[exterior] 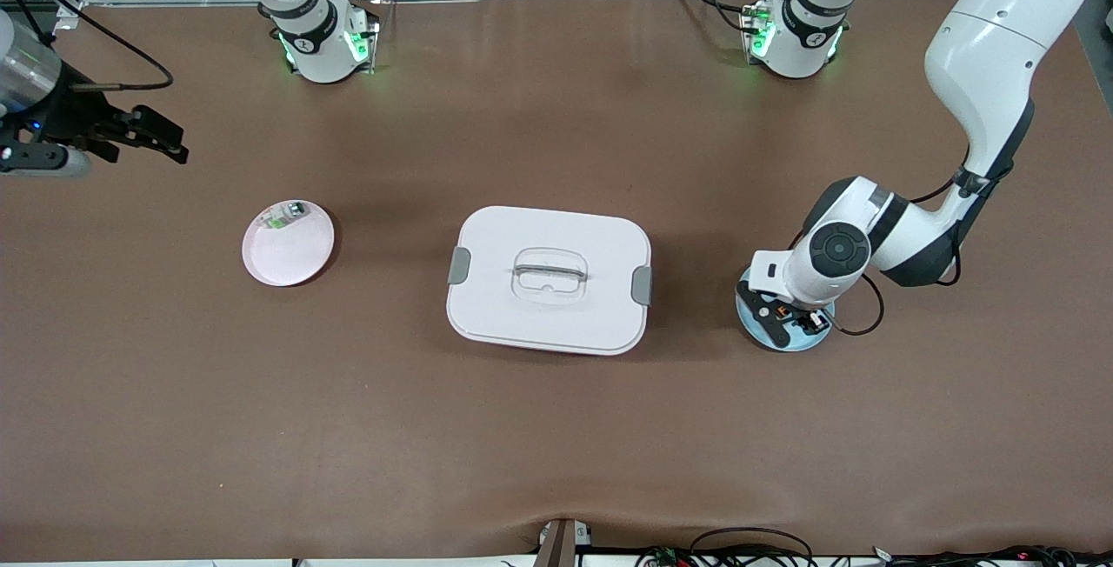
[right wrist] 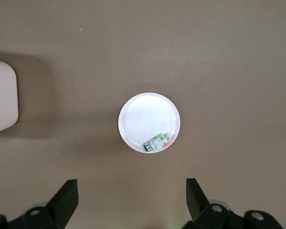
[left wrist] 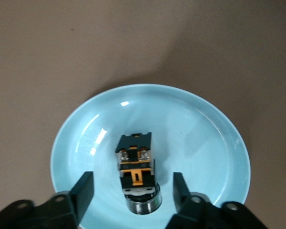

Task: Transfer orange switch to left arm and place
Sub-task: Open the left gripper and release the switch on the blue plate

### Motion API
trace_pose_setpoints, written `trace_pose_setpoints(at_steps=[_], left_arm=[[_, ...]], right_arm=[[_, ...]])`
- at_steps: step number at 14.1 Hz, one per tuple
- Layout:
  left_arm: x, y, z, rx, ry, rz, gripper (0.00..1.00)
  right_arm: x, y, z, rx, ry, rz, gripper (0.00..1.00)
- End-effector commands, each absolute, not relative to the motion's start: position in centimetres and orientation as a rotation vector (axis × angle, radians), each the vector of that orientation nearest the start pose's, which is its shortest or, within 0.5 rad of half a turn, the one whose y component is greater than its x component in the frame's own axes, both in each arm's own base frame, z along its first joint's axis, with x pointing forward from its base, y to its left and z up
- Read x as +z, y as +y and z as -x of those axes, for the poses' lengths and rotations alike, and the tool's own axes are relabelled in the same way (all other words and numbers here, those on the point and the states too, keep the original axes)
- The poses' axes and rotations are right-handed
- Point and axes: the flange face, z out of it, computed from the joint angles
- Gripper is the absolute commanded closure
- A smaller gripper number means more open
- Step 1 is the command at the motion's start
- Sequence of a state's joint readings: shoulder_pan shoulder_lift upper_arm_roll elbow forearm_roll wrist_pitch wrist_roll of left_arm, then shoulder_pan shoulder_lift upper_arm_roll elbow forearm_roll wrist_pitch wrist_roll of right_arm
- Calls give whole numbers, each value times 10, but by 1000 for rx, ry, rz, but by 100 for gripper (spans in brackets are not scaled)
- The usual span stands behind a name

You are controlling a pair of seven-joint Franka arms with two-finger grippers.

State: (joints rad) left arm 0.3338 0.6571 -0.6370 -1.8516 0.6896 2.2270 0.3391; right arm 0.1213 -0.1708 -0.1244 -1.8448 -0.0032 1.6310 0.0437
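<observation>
The task looks under way: the switch (left wrist: 137,174) lies in the blue plate (left wrist: 205,143) at the left arm's end, between the left gripper's (left wrist: 133,191) parted fingers, ungripped, while the right gripper (right wrist: 131,195) waits with fingers apart above the white plate (right wrist: 143,114), box (exterior: 549,279) between the plates.

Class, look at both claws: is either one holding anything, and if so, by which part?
Nothing is held. The left claw stands open around the orange switch on the blue plate; the right claw is open.

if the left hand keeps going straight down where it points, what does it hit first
Probably the orange switch, lying between its open fingers on the light blue plate; the left hand hangs right over it.
</observation>
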Motion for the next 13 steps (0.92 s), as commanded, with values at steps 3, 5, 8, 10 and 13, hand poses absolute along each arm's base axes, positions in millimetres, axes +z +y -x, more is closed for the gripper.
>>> trace_pose_setpoints(at_steps=[3,5,8,10,13], left_arm=[[301,-156,-629,63,1160,2799,0],[346,-145,-644,79,1003,2898,0],[405,-127,-655,87,767,2942,0],[448,-117,-651,51,558,2949,0],[505,-88,-644,43,348,3049,0]], right_arm=[[626,-18,-511,6,89,3144,0],[626,-22,-516,4,93,3145,0],[618,-24,-529,20,93,3150,0],[627,-26,-530,-9,108,3151,0],[631,-48,-530,-35,168,3142,0]])
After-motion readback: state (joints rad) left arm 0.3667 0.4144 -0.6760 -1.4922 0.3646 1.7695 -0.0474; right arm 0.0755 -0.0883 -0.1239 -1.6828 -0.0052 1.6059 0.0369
